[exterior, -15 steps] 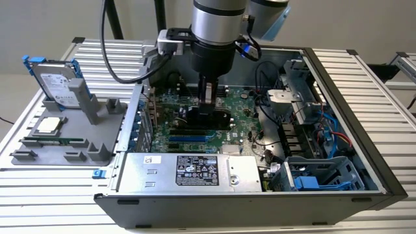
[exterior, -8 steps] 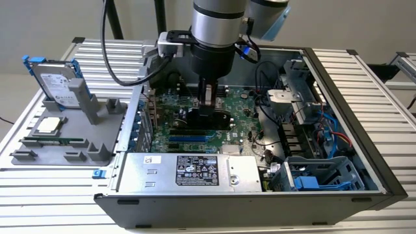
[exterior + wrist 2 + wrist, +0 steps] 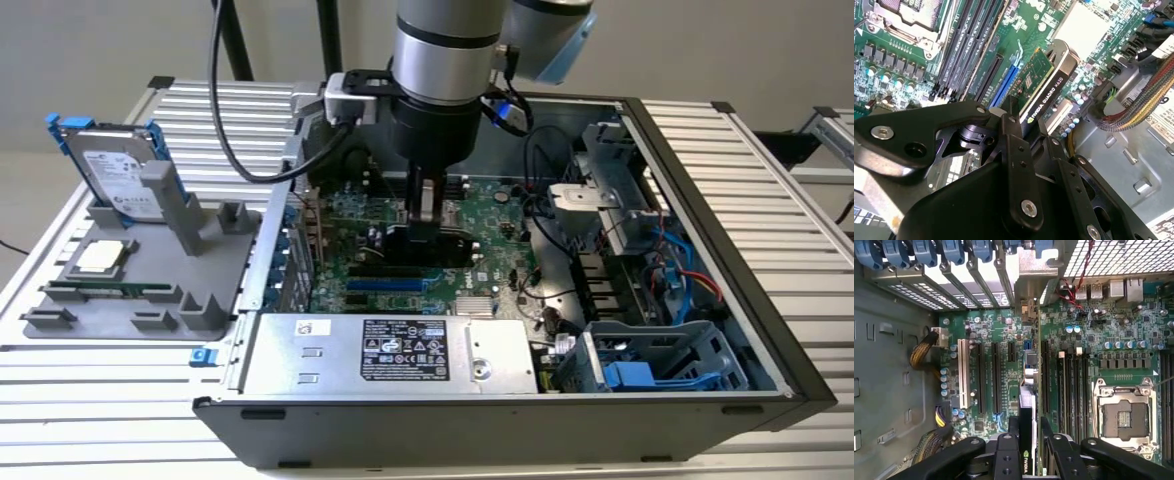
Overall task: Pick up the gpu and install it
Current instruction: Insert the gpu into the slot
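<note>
One arm (image 3: 447, 60) reaches down, jaws clamping the gpu (image 3: 1041, 92) edgewise.

gpu (image 3: 1041, 95) lower end: hidden behind gripper (image 3: 1024, 145) fingers
arm (image 3: 447, 50): cut off by exterior view's top edge

gpu (image 3: 1043, 89) edge-on, seemingly above slot

Even, bright light; wrist views show the near fingers (image 3: 1021, 165) sharply.
</note>
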Controlling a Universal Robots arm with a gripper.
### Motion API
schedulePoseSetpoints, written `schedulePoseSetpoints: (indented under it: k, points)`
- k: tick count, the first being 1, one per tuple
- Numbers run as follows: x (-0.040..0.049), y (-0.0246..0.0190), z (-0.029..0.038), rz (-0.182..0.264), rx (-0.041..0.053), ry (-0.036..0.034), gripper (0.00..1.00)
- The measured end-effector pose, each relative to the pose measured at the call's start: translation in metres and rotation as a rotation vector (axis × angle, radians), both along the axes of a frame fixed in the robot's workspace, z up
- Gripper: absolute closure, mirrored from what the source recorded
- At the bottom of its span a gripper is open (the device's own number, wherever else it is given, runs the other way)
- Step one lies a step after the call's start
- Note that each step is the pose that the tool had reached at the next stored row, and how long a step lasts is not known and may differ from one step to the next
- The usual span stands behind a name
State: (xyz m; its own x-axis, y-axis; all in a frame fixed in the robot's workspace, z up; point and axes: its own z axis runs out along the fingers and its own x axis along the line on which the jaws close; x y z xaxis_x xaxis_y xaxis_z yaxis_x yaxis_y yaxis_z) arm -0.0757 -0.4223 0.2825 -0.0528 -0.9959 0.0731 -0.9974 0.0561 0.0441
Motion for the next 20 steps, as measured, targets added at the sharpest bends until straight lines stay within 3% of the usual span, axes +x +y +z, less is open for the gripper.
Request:
schedulePoseSetpoints:
  k: [20]
  points:
    - [-0.0077, -0.0002, -0.0128, 0.009, 0.0028, -0.0043, 1.0]
